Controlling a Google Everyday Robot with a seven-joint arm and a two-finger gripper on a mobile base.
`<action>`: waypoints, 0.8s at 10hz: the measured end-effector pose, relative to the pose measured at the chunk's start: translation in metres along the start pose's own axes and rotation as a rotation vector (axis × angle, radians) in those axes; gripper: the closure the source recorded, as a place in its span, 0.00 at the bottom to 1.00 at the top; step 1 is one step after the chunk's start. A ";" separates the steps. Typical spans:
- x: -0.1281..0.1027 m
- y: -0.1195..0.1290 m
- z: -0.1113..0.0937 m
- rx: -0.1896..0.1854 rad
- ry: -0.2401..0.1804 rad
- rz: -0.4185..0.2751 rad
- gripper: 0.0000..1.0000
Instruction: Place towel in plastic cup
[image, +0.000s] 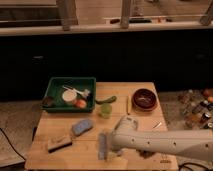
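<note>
**A:** Start at the left. What's on the wooden table?

**B:** Near the left front edge lies a small dark-topped block, maybe a brush or eraser; it's too blurred to name. Behind it, at the back left, a green tray holds a white round dish and a small orange thing. Just in front of the tray's right corner sits a rounded blue pad.

**A:** And the task's own pieces?

**B:** The plastic cup stands upright near the table's middle, mouth up, with a green vegetable lying just behind it. That open mouth is the target. The towel is at the front edge, well in front of the cup, looking as though it lies in a narrow strip on the table. I'd judge that suits dropping it into so small an opening.

**A:** The gripper?

**B:** The gripper is at the near end of the white arm, which reaches in from the right. It appears still open, closing on the towel, with the cloth lying beside it, though the gap itself is hard to make out.

**A:** Farther right?

**B:** A dark red bowl sits at the back right corner, clear of the path to the cup.
</note>
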 end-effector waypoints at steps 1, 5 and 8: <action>0.002 0.001 0.002 -0.006 -0.005 0.008 0.42; 0.007 -0.002 0.000 0.000 -0.009 0.014 0.80; 0.010 0.000 -0.005 -0.004 0.001 0.012 1.00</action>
